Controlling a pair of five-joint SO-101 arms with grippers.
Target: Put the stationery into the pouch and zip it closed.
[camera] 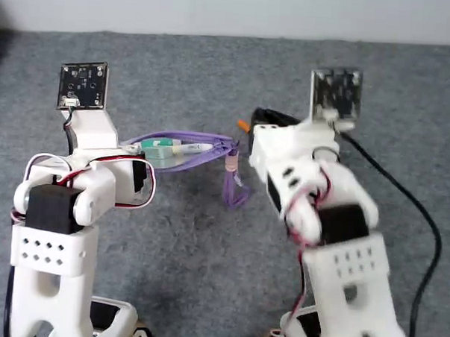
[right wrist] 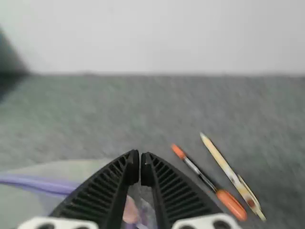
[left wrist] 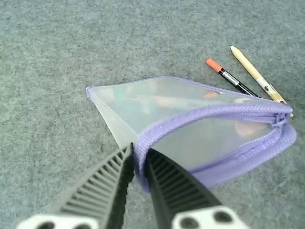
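A translucent pouch point(left wrist: 190, 129) with a purple zipper point(left wrist: 214, 112) is held above the grey carpet, its mouth gaping. My left gripper point(left wrist: 138, 160) is shut on the zipper edge at one end. In the high view the pouch point(camera: 188, 158) spans the gap between the arms, with a green item point(camera: 160, 145) and a white pen point(camera: 194, 148) inside. Beyond it lie an orange-capped black pen point(left wrist: 232, 77) and a cream pen point(left wrist: 257, 76). My right gripper point(right wrist: 140, 167) is shut above the pouch's other end, short of both pens point(right wrist: 202, 179); a pink zipper pull point(right wrist: 128, 210) shows under its jaws.
A purple wrist loop point(camera: 235, 191) and the pink pull point(camera: 231, 163) hang off the pouch's end toward the front. A black cable point(camera: 403, 191) trails along the right arm. Grey carpet point(camera: 183, 271) stretches to a white wall behind.
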